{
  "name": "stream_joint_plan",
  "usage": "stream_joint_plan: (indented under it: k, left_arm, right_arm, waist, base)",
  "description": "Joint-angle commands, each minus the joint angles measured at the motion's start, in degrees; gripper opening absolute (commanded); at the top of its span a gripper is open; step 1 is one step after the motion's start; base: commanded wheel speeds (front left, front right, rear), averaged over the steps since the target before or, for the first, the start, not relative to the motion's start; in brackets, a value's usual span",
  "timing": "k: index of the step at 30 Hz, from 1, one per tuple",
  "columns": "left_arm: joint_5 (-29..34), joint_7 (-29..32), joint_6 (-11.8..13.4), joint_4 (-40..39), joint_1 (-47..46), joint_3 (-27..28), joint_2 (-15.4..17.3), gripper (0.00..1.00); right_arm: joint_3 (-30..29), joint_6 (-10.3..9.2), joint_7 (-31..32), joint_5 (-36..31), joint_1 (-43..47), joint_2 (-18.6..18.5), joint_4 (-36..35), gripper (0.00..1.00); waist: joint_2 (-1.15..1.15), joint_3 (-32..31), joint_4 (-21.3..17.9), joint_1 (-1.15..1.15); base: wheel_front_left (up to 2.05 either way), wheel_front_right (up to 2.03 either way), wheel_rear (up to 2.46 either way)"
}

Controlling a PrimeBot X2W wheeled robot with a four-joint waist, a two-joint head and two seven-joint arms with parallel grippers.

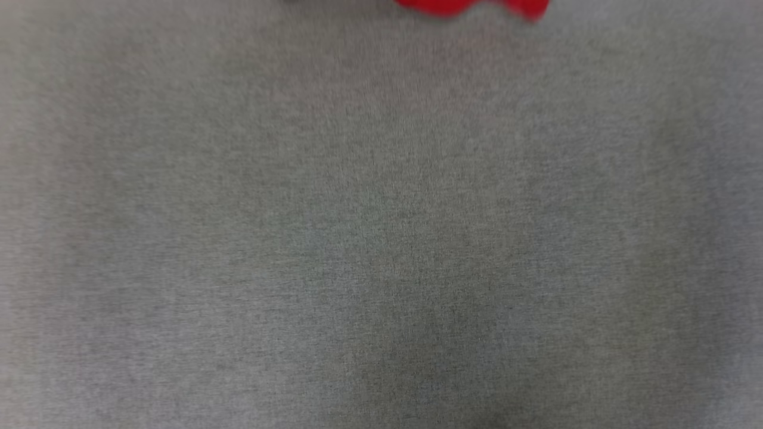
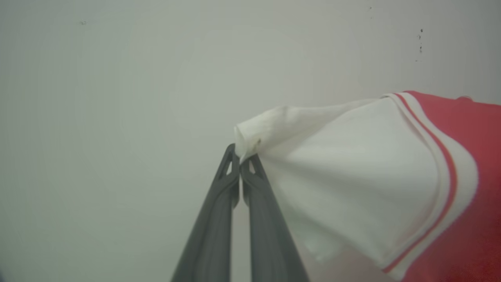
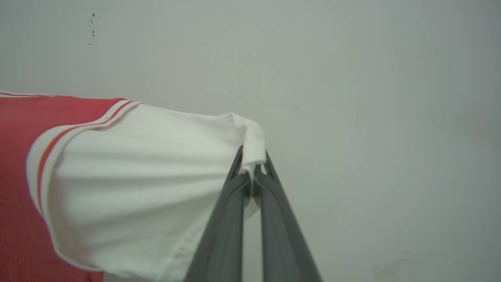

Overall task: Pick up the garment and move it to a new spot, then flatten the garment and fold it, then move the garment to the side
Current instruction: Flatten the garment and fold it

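The garment is a red jersey T-shirt with white short sleeves and red-white striped trim. In the left wrist view my left gripper point(image 2: 240, 156) is shut on the edge of one white sleeve of the garment point(image 2: 352, 172), and the red body trails off to the right. In the right wrist view my right gripper point(image 3: 252, 166) is shut on the other white sleeve of the garment point(image 3: 148, 168), with red cloth at the left edge. In the head view a wavy red edge of the garment point(image 1: 471, 6) hangs at the top, above the grey surface. The printed front is hidden.
A grey cloth-covered table point(image 1: 381, 238) spreads across the head view. A plain pale wall point(image 2: 117, 98) stands behind the sleeve in the left wrist view, and the same pale wall point(image 3: 372, 98) shows in the right wrist view.
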Motion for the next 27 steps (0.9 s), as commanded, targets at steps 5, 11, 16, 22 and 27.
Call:
stream_joint_plan:
  k: [5,11,16,22,27]
  left_arm:
    - [-0.11,-1.91,-0.83,0.5,-3.11,0.28,-0.41,0.0]
    - [-0.43,-2.56,-1.73,2.03,-3.98,-0.12,-0.89,0.0]
    - [-1.1,-3.38,-2.44,4.58,-3.77,-0.36,-2.46,0.0]
    - [-2.6,-4.92,-3.83,7.61,-0.34,-0.09,-4.33,0.0]
    - [-5.25,-6.01,-5.68,9.6,9.61,1.56,-6.57,0.0]
  right_arm:
    - [1.04,-0.12,-2.69,0.57,-4.95,-0.18,2.19,0.0]
    - [4.02,-0.11,-3.36,1.76,-7.19,-0.25,4.45,0.0]
    - [5.86,-0.11,-3.59,3.35,-7.09,-0.27,6.89,0.0]
    - [8.23,-0.1,-4.73,5.97,-4.65,-0.07,10.81,0.0]
    - [11.14,-0.1,-6.27,10.35,4.85,-0.83,11.67,0.0]
  waist:
    - [0.0,5.91,-0.14,-0.01]
    - [0.0,9.61,0.12,-0.01]
    - [0.0,12.18,0.38,-0.01]
    - [0.0,12.81,0.71,-0.01]
    - [0.0,7.54,1.71,-0.01]
  base:
    - [0.0,0.0,0.0]
    - [0.0,0.0,0.0]
    - [0.0,0.0,0.0]
    - [0.0,0.0,0.0]
    - [0.0,0.0,0.0]
